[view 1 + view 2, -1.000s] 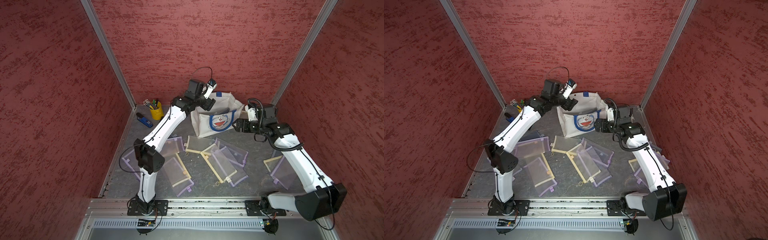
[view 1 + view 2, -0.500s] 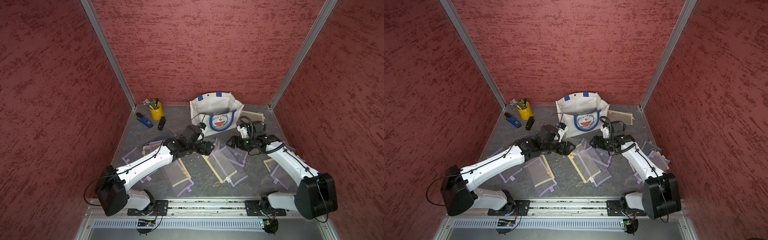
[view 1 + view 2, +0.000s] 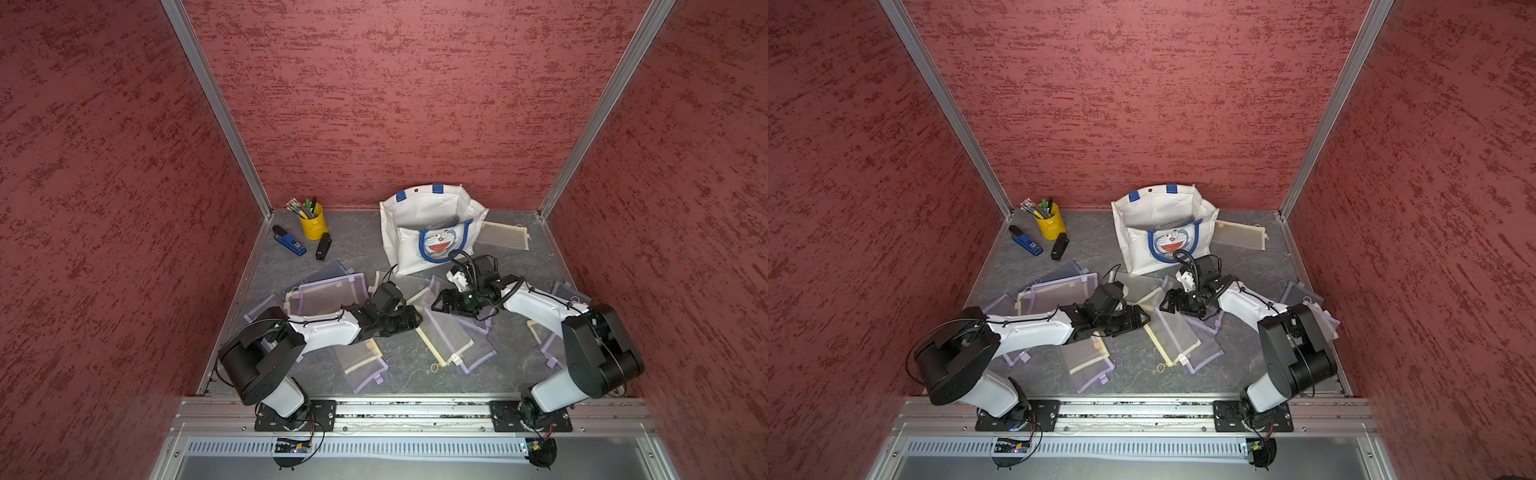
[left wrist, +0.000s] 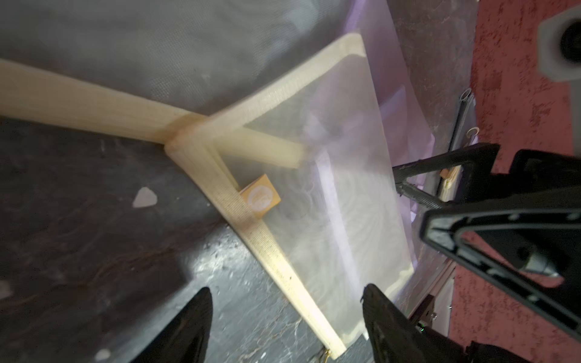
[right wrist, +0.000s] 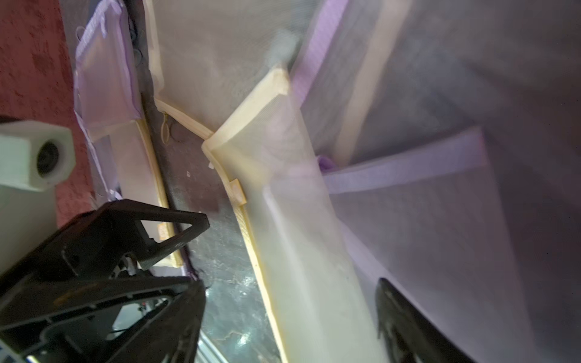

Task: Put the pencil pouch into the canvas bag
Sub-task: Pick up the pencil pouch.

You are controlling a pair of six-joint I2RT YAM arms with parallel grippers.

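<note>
the left tool (image 3: 415, 321) is low over the table (image 3: 353, 249). its two fingers (image 4: 198, 317) stand wide apart and hold nothing. the right tool (image 3: 437, 302) faces it, just beside it, and it is wide open and empty too. under them lies a pencil pouch (image 3: 446, 338) with a cream edge. it lies flat on the table, touching some purple-edged pouches (image 3: 478, 355). the canvas bag (image 3: 405, 249) stands open near the back wall, apart from the pouch. a yellow pen cup (image 3: 312, 222) sits in the back left corner.
</note>
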